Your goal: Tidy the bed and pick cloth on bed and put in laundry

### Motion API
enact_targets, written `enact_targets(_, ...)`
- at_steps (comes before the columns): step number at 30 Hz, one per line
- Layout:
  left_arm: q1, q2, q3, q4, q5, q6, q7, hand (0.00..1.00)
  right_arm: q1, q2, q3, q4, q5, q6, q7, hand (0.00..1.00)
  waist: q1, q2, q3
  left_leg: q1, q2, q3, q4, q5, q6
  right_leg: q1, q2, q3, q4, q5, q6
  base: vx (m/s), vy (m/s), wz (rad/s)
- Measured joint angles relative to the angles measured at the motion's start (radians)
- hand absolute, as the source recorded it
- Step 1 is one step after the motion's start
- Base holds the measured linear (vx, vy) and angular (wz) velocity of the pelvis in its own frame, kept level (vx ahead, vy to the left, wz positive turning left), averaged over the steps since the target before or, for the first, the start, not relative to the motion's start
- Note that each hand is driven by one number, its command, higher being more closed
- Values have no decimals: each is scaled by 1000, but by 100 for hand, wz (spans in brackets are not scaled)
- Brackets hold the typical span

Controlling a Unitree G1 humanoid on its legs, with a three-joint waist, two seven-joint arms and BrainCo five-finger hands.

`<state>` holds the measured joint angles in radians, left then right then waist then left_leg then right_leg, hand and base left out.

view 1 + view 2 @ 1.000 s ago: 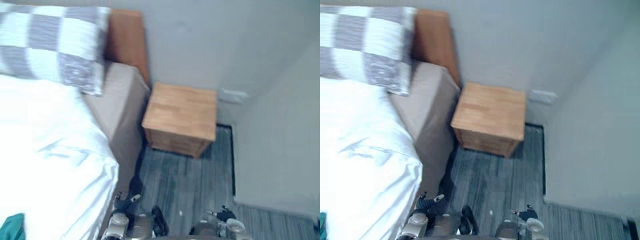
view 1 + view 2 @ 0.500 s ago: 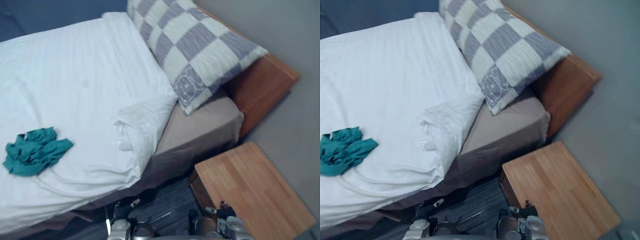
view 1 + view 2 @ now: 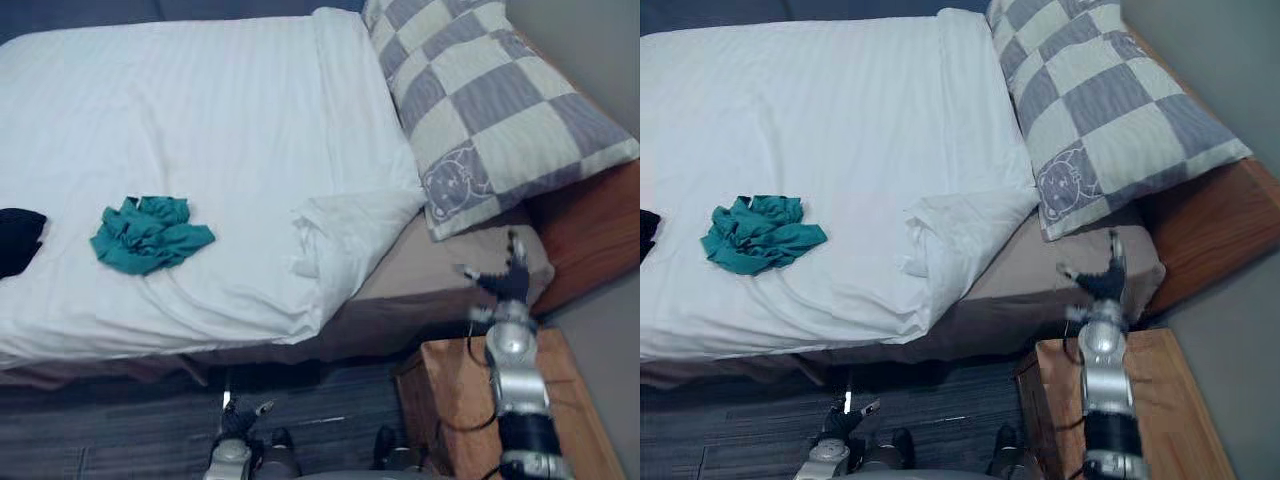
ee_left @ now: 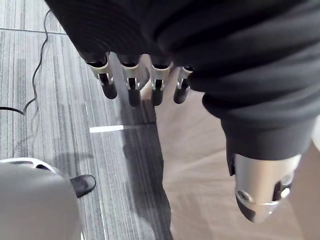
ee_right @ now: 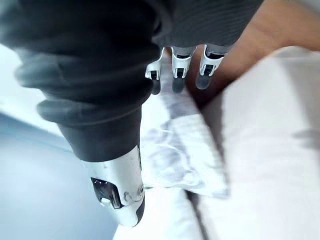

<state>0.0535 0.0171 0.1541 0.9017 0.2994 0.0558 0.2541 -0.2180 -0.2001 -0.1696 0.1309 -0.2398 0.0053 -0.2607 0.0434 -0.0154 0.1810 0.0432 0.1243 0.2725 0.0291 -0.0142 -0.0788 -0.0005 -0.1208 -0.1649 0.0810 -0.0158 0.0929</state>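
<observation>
A crumpled teal cloth lies on the white duvet of the bed, toward its near left side. A black cloth shows at the left edge of the duvet. My right hand is raised over the bare mattress corner below the checked pillow, fingers spread, open and holding nothing. It is far to the right of the teal cloth. My left hand hangs low by the floor in front of the bed. Its fingers are straight and hold nothing.
A wooden nightstand stands at the right, under my right forearm. The wooden headboard runs behind the pillow. The duvet's near right corner is folded back and bunched. Grey striped carpet lies along the bed's near side.
The camera has swung left from the nightstand and wall onto the bed. My right arm has risen from low at the bottom edge to above the mattress corner.
</observation>
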Motion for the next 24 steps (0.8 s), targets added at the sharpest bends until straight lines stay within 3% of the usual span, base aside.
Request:
enact_targets(5, 3, 9, -33, -17, -2, -22, -11, 0, -256, -108, 231, 7, -8, -28, 13, 0, 3, 13, 24, -47, 6, -26, -28, 30, 0, -33, 12, -12, -16, 18, -12, -84, -21, 11)
enact_targets(7, -19, 9, -38, -35, -12, -30, -6, 0, -410, -168, 301, 34, -8, -40, 24, 0, 18, 25, 75, -101, 10, -62, -26, 57, 1, -66, 16, -43, -14, 29, -22, -111, -33, 41)
enact_targets(15, -75, 67, -84, -60, -23, -32, 37, 0, -674, -289, 370, 203, -7, -31, 18, 0, 56, 51, 241, -239, 12, -201, -31, 132, 0, -147, 20, -160, 16, 29, -32, -70, -28, 50)
enact_targets(18, -79, 76, -111, -48, -27, -23, 51, 0, -728, -322, 387, 337, -7, -21, 15, 0, 78, 68, 260, -314, 6, -247, -31, 158, 0, -215, 12, -174, 59, 18, -44, -63, 14, 46)
enact_targets(19, -85, 77, -129, -43, -32, -22, 57, 0, -747, -334, 389, 407, -8, -16, 14, 100, 99, 75, 266, -338, 1, -258, -31, 166, 0, -242, 5, -180, 84, 5, -44, -51, -1, 39)
enact_targets(24, -132, 78, -197, -13, -54, -23, 77, 0, -857, -370, 404, 678, -15, -10, -28, 100, 123, 117, 288, -419, -26, -297, -11, 188, 4, -348, -44, -190, 225, -48, -42, -76, 21, 32)
